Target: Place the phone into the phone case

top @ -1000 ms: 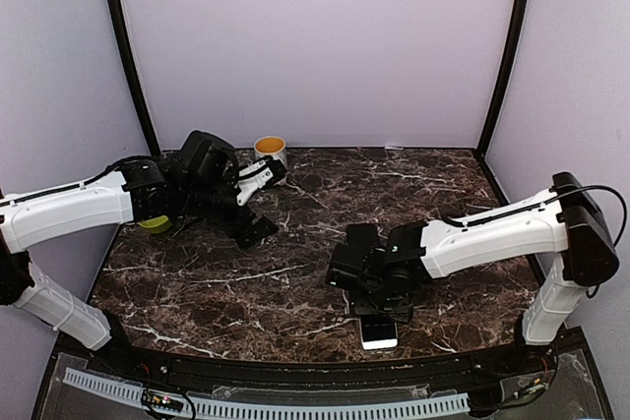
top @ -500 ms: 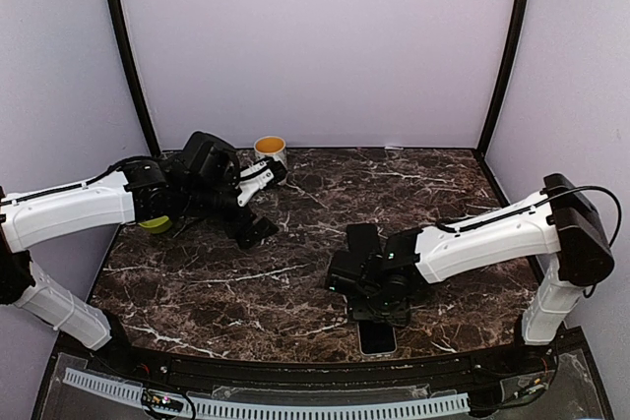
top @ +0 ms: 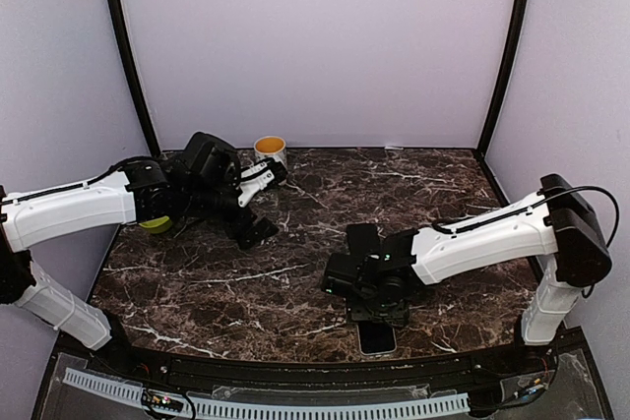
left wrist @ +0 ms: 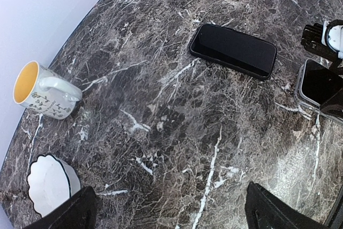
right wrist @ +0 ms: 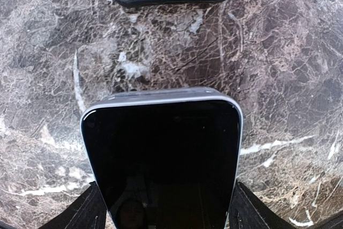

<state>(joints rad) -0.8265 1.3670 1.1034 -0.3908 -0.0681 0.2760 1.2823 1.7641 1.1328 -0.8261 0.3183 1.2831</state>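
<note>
Our left arm stretches along the far left, left gripper [top: 264, 202] spread wide, holding nothing. Our right arm bends low to near centre, right gripper [top: 378, 310] clasping the phone [right wrist: 161, 159] by its sides.

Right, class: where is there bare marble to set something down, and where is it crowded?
Free: back right of the table, from mug to right wall; front left, between left gripper and near edge. Crowded: front middle, right gripper holding the clear-rimmed phone near the black phone; back left, mug and bowl.

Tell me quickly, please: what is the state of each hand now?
Left hand: open, holding nothing.
Right hand: closed on the pale-rimmed black phone.
</note>
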